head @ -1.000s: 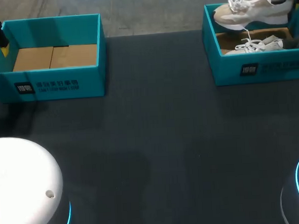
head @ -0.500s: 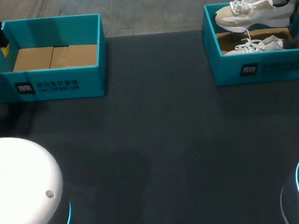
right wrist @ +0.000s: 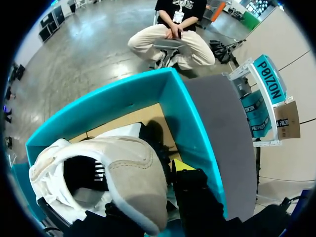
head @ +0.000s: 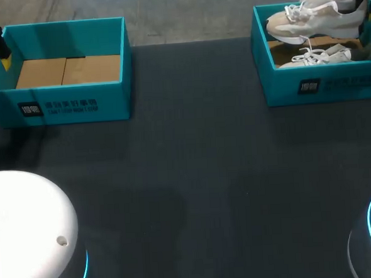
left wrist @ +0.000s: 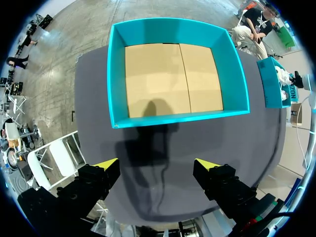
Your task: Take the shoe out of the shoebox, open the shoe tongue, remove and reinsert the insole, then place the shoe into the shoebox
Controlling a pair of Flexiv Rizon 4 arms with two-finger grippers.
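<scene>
1. Dark table (head: 200,176) carries two teal boxes in the head view: an empty shoebox (head: 76,103) at 10 o'clock, its cardboard floor bare, and a second shoebox (head: 324,83) at 2 o'clock.
2. Task shoe (head: 317,19), beige and white, is off the box floor, above the 2 o'clock shoebox, toe toward 9 o'clock, laces hanging.
3. Another white shoe (head: 322,56) lies on that box's floor beneath it.
4. Right gripper (right wrist: 165,180): clenched on the shoe's heel. One yellow tip shows beside the heel; the other is hidden behind it.
5. Left gripper (left wrist: 157,165): released, fingers wide apart with nothing between them, over bare table just short of the empty shoebox's near wall.
</scene>
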